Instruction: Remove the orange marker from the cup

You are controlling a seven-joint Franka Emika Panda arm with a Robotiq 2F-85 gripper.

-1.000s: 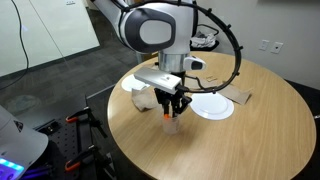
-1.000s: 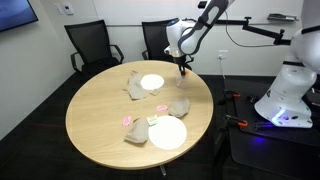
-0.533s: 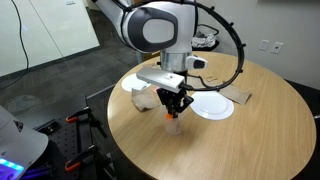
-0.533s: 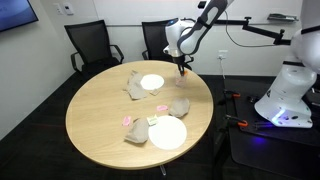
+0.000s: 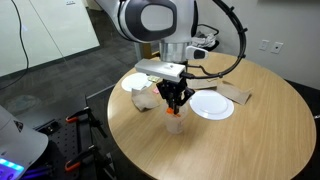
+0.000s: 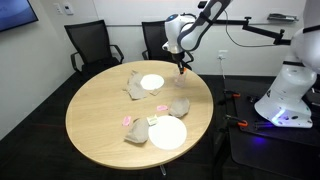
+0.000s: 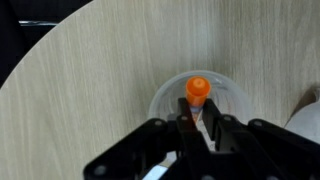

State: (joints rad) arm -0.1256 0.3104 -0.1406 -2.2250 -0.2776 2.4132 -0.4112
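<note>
My gripper (image 5: 176, 99) hangs straight above the clear plastic cup (image 5: 175, 123), which stands near the table's edge. In the wrist view my gripper (image 7: 199, 119) is shut on the orange marker (image 7: 198, 90). The marker's tip points down over the cup's round mouth (image 7: 160, 98). In an exterior view a bit of the orange marker (image 5: 169, 112) shows just below the fingers, at the cup's rim. In another exterior view my gripper (image 6: 181, 67) is at the table's far edge; the cup shows faintly just below it there.
Two white plates (image 5: 212, 105) (image 5: 135, 83) lie on the round wooden table (image 5: 240, 140), with crumpled brown cloths (image 6: 135, 88) (image 6: 180, 107) beside them. Pink scraps (image 6: 127, 121) lie near the plate (image 6: 167, 133). Black chairs (image 6: 90, 45) stand behind the table.
My gripper has risen a little with the orange marker in it. The cup has stayed in place.
</note>
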